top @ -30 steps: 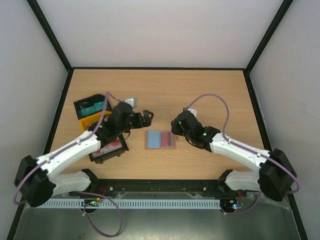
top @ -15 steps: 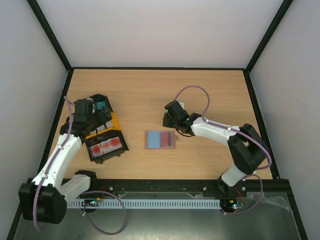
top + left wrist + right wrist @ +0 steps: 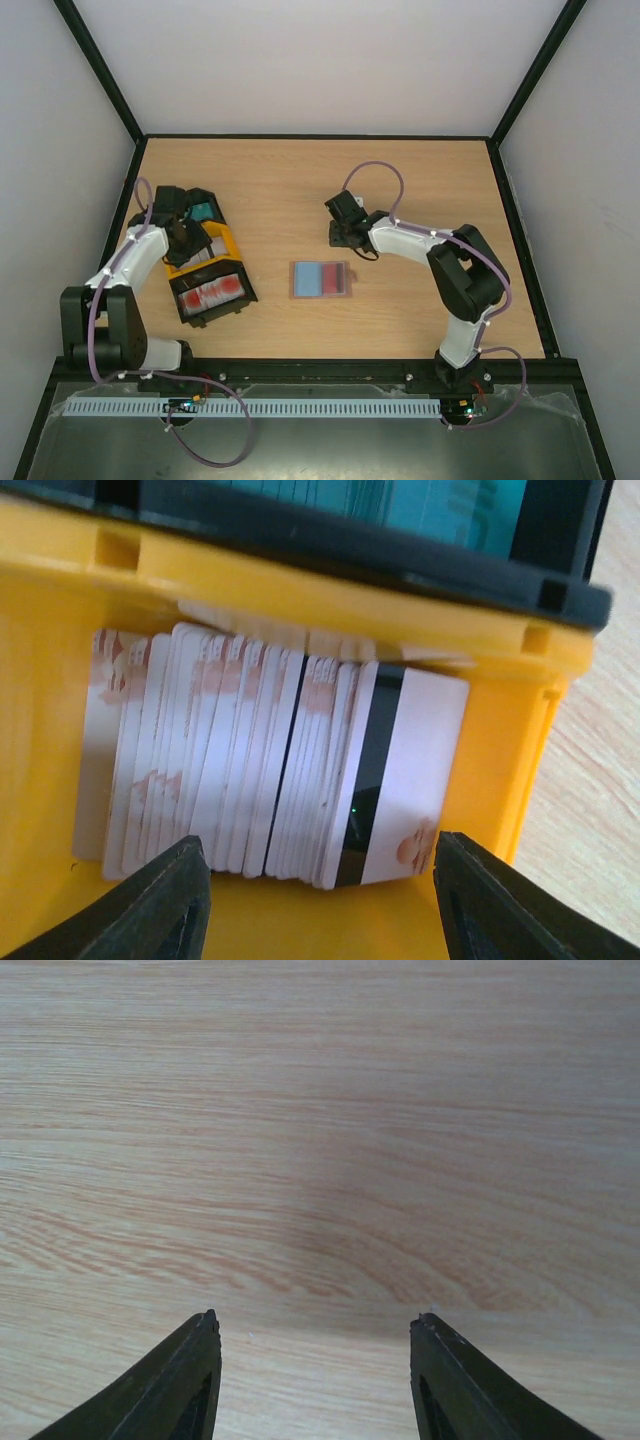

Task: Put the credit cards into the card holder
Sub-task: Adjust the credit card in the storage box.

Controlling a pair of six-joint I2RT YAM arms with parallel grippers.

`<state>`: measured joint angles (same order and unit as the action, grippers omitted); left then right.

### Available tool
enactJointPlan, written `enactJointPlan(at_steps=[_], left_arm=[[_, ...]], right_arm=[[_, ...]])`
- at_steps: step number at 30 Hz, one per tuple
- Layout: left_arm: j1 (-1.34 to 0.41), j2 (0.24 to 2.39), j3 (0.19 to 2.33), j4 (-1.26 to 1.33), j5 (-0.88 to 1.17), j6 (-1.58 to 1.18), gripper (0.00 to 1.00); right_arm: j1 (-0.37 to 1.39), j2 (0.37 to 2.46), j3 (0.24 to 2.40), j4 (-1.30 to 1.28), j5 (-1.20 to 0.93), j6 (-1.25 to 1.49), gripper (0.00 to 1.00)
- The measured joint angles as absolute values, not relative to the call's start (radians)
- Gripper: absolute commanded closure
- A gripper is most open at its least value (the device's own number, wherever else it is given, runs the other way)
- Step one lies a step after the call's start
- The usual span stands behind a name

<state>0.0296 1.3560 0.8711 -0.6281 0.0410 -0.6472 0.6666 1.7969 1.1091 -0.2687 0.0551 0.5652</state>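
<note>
The card holder [image 3: 322, 280] lies open on the table's middle, a blue card in its left half and a red one in its right half. My left gripper [image 3: 186, 238] hangs open over the yellow tray [image 3: 232, 247]. In the left wrist view its fingertips [image 3: 188, 872] straddle a stack of pale whitish credit cards [image 3: 250, 770] standing on edge in the yellow tray [image 3: 300, 920]; the front card shows a black stripe. My right gripper [image 3: 343, 232] is open and empty, behind and to the right of the card holder; its wrist view [image 3: 315, 1332] shows only bare wood.
A black tray with teal cards [image 3: 197, 210] stands behind the yellow tray; its teal cards also show in the left wrist view [image 3: 420, 500]. Another black tray with red-and-white cards [image 3: 213, 293] stands in front. Black frame rails border the table.
My left arm has swung back from the table's middle to above the trays. My right gripper has drawn away from the card holder toward the back.
</note>
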Motion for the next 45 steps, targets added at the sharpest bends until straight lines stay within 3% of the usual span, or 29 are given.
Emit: enactJointPlan(at_steps=[6,12,20,31,45], left_arm=[[0.030,1.425,0.949,-0.650,0.026,-0.654,0.37],[0.030,1.501,0.953,-0.629,0.033,-0.627,0.48],[0.034,1.549,0.933,-0.516,0.096,-0.601,0.51],[0.035,1.591,0.896,-0.421,0.132,-0.585,0.66],[0.058,1.595,0.897,-0.403,0.199,-0.587,0.67]], right_arm=[[0.661,1.851,1.194,-0.312,0.097,0.506,0.50],[0.661,1.909,1.258,-0.321,0.131,0.492,0.53],[0.661,1.980,1.350,-0.369,0.139,0.484,0.56],[0.661,2.006,1.370,-0.403,0.138,0.478,0.59],[0.661,2.043,1.400,-0.421,0.129,0.480,0.60]])
